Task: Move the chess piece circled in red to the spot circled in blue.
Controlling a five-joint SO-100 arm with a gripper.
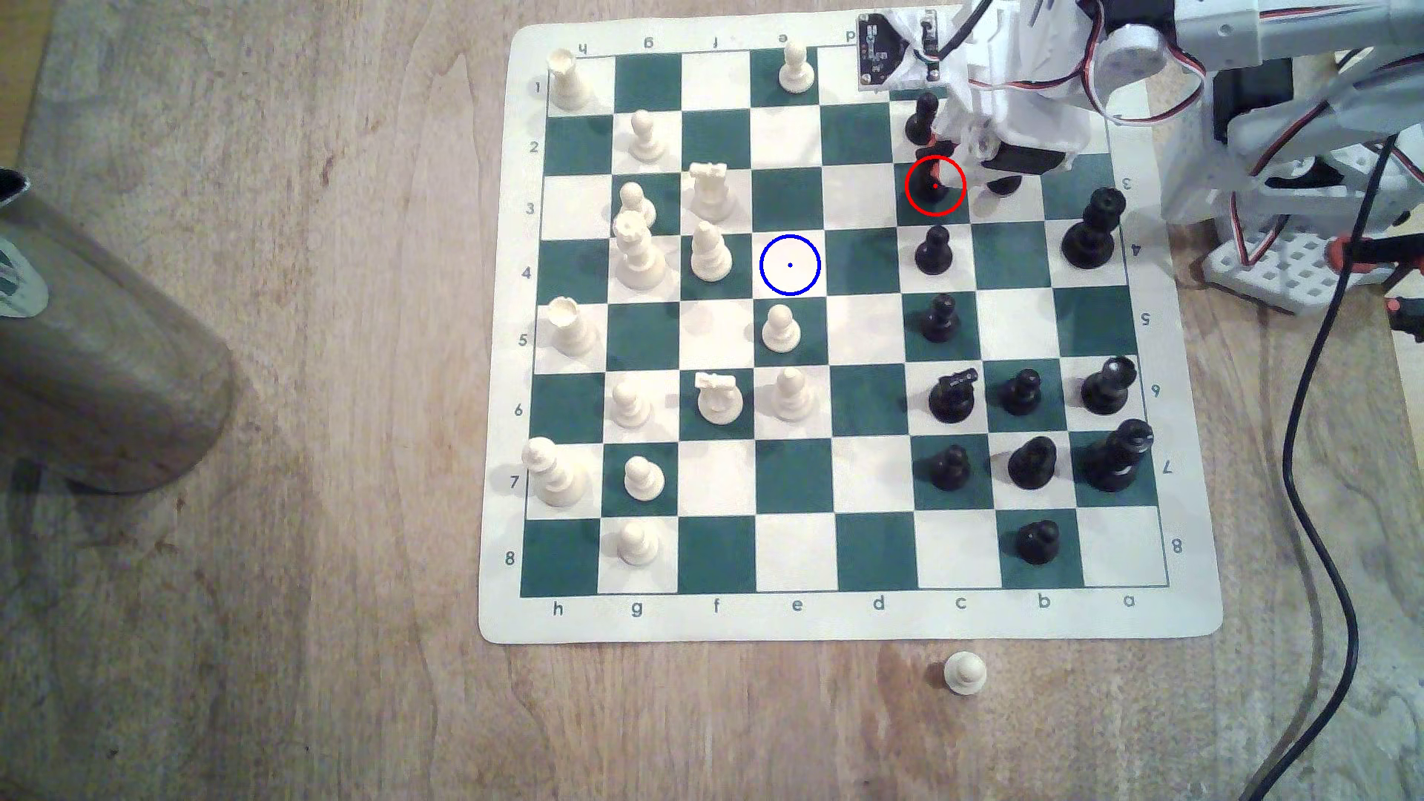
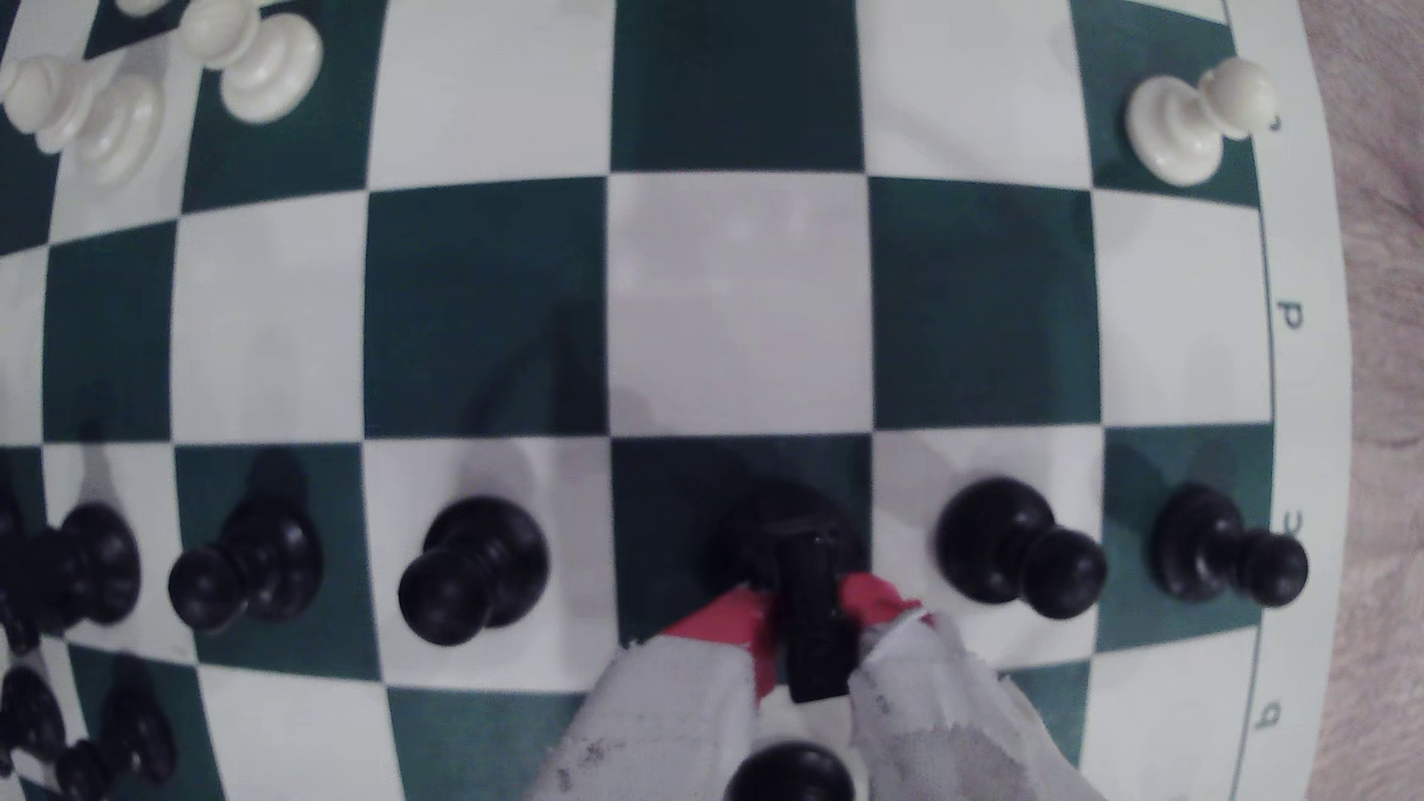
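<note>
The red-ringed black piece [image 1: 928, 191], short with a blocky top, stands on a green square in column c, row 3, near the board's far right in the exterior view. My gripper [image 1: 946, 154] comes down on it from above. In the wrist view its red-taped fingertips [image 2: 728, 620] press both sides of the piece's [image 2: 794, 531] top, so the gripper [image 2: 811, 612] is shut on it, with its base still on the square. The blue-ringed cream square [image 1: 790, 265] lies two columns toward the exterior view's left and one row nearer, with nothing on it.
Black pawns [image 1: 922, 115] [image 1: 934, 250] stand on the squares either side of the held piece, and another black piece [image 1: 1002, 183] sits under the arm. White pieces [image 1: 710, 250] crowd beside the blue ring. A white pawn [image 1: 965, 672] lies off the board. A cable [image 1: 1310, 462] hangs on the right.
</note>
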